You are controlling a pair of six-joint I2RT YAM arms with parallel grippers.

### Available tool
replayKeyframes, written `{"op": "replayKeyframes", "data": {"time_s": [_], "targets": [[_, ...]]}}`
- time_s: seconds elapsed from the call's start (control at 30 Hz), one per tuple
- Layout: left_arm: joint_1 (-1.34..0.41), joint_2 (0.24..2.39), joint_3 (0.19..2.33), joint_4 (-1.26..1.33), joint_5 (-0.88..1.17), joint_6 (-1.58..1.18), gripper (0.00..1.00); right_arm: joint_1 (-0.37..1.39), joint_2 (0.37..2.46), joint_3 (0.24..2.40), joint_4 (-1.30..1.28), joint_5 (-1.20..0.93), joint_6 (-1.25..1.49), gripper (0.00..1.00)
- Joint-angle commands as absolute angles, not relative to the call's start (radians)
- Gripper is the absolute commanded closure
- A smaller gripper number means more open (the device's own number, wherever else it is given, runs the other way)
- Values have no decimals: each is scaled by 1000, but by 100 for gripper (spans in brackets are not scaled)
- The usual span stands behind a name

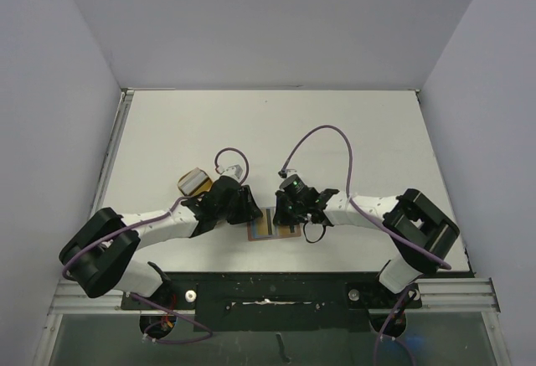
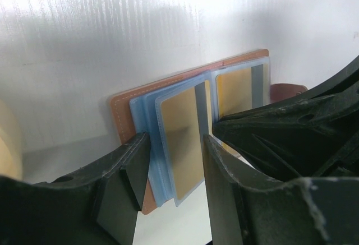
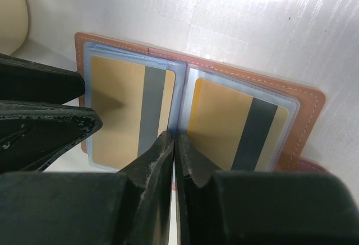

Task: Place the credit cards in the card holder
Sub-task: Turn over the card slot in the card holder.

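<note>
The reddish-brown card holder (image 1: 266, 230) lies open on the table between my two grippers. In the right wrist view the card holder (image 3: 305, 102) shows clear sleeves holding two gold cards with dark stripes, one on the left (image 3: 115, 110) and one on the right (image 3: 219, 127). My right gripper (image 3: 175, 138) is shut, with its tips at the centre fold. My left gripper (image 2: 174, 147) is open, and its fingers straddle the near end of the left sleeve stack and its gold card (image 2: 182, 138). No light blue or grey-white card shows in the card holder.
A pale tan case (image 1: 194, 182) with a rounded end lies just left of and behind the left gripper; it also shows in the right wrist view (image 3: 11, 15). The two grippers (image 1: 251, 209) (image 1: 285, 213) are very close together. Grey walls enclose the white table (image 1: 268, 131).
</note>
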State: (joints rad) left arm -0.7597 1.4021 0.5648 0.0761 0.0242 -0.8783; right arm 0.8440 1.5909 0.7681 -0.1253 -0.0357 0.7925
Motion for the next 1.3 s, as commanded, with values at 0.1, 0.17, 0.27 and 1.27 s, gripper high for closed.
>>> {"op": "replayKeyframes", "data": {"time_s": [0.1, 0.17, 0.27, 1.27], "targets": [[-762, 1427, 589, 139, 42, -867, 59, 848, 1603, 763, -136, 9, 797, 95], [-764, 1429, 588, 151, 52, -870, 59, 848, 1600, 761, -135, 11, 798, 95], [-765, 1429, 591, 155, 61, -873, 60, 848, 1600, 758, -133, 11, 798, 95], [-782, 1368, 607, 168, 71, -885, 66, 848, 1550, 752, -113, 9, 808, 93]]}}
